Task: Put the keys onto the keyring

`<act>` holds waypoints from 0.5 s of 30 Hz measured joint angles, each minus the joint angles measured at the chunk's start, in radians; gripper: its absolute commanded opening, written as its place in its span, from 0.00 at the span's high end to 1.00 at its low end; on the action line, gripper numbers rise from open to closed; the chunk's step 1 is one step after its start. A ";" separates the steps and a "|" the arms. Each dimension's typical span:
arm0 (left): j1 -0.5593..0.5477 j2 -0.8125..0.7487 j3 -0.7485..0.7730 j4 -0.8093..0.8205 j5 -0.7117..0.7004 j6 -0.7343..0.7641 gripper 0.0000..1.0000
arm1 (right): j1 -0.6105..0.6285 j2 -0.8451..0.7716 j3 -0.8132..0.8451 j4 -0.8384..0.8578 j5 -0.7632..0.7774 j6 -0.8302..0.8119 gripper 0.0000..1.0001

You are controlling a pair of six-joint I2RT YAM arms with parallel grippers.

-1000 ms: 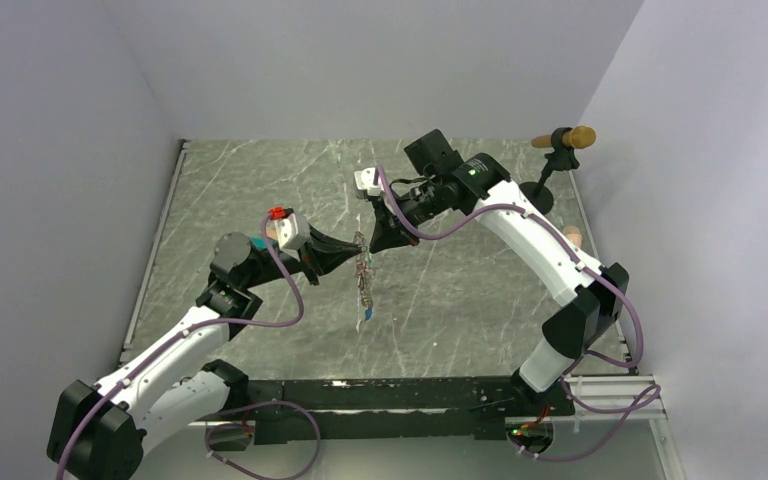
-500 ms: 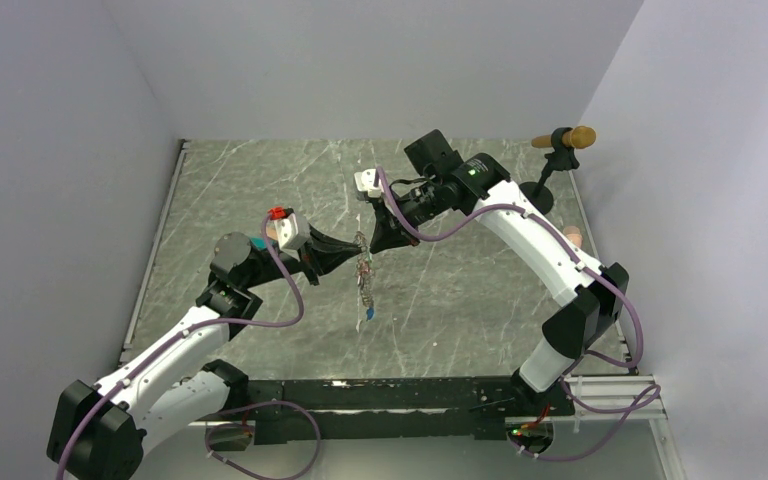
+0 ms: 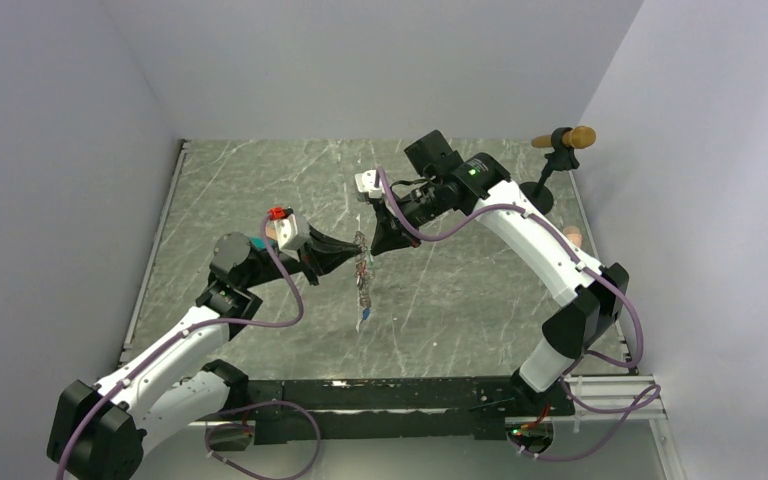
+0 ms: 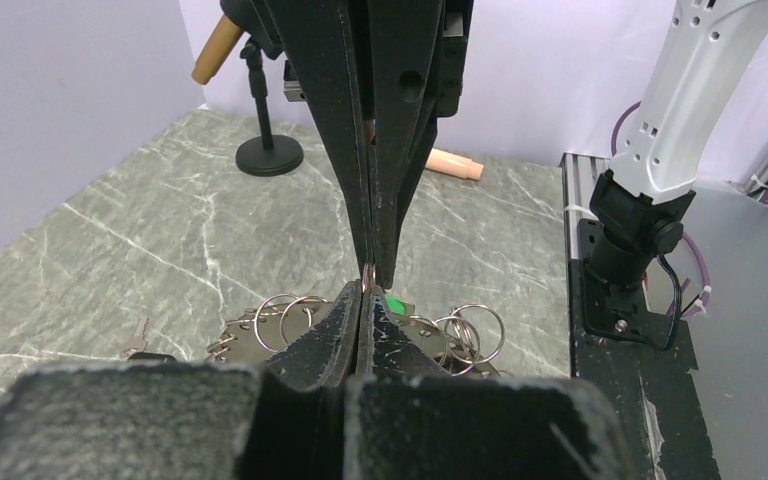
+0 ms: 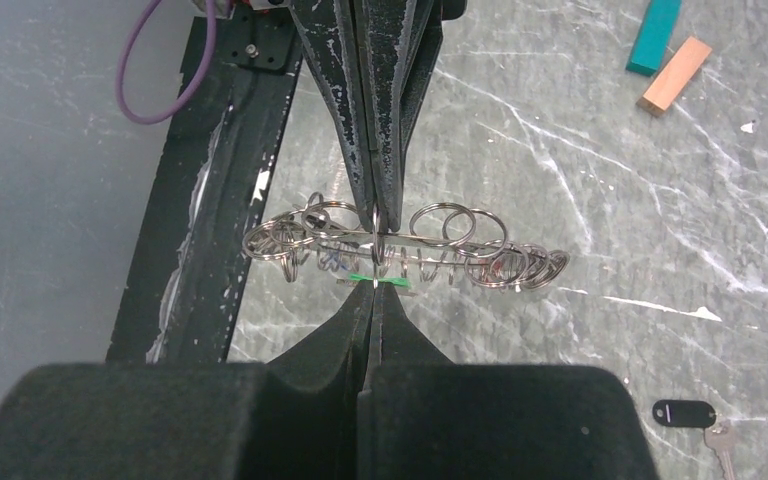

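Observation:
The keyring (image 3: 362,270) hangs edge-on above the table's middle, a thin wire ring (image 5: 410,242) strung with several small silver rings (image 4: 290,318). My left gripper (image 3: 352,251) comes in from the left, and its shut tips (image 4: 364,288) pinch the keyring. From the right, my right gripper (image 3: 372,240) meets it tip to tip. It is shut (image 5: 373,287) on the green key (image 5: 376,279), right at the keyring; the green tag (image 4: 395,303) shows just behind my left fingertips. The blue key (image 3: 365,315) dangles at the keyring's low end.
A teal block (image 5: 653,30) and a tan block (image 5: 673,75) lie on the marble table (image 3: 460,300). A black-tagged key (image 5: 685,412) lies near them. At the back right stand a microphone stand (image 3: 550,165) and a tan peg (image 4: 452,163). Grey walls close in three sides.

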 measured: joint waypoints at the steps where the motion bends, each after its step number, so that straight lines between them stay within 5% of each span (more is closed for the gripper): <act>1: 0.000 0.000 0.000 0.001 0.003 0.000 1.00 | 0.000 0.000 0.001 0.000 -0.001 0.000 1.00; 15: 0.004 0.014 0.000 0.019 0.022 -0.014 1.00 | 0.000 0.001 0.005 -0.002 -0.008 0.000 1.00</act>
